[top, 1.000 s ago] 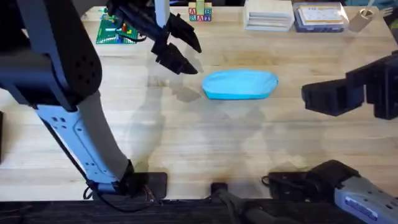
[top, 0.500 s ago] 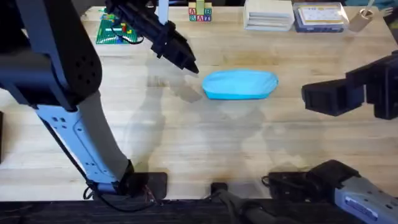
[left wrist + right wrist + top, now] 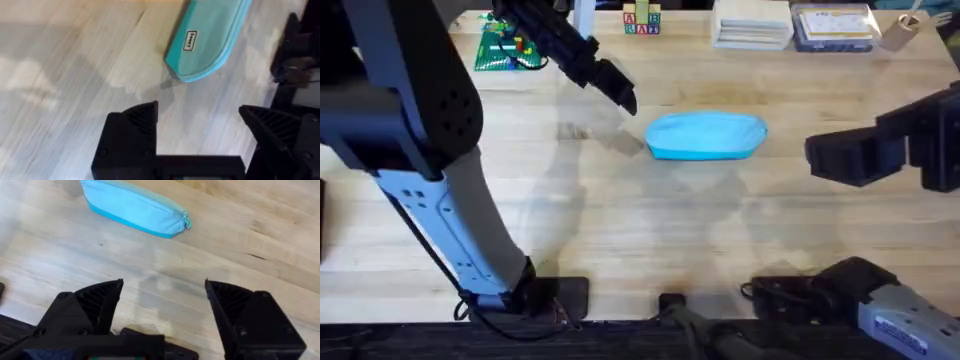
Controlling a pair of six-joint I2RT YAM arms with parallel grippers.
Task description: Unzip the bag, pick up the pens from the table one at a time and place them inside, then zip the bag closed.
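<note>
Near the middle of the table (image 3: 620,230), a little toward one o'clock in the overhead view, lies the bag (image 3: 706,135) — a light blue pouch, flat on the wood, its long side running across from nine to three. It looks closed; the right wrist view shows its zipper pull (image 3: 186,222) at one end, and the left wrist view shows a small label (image 3: 190,40) on its side.

At about ten o'clock from the bag hangs the left gripper (image 3: 617,92), above the table and just beside the bag's near end without touching it. Its black fingers (image 3: 134,131) stand apart with nothing between them.

Off at three o'clock from the bag, well apart from it, is the right gripper (image 3: 840,158); its fingers (image 3: 97,301) are spread wide over bare wood, holding nothing.

Along the far edge, toward twelve o'clock, sit a green board with coloured pieces (image 3: 502,48), some lettered blocks (image 3: 641,18) and two boxes (image 3: 752,24).
</note>
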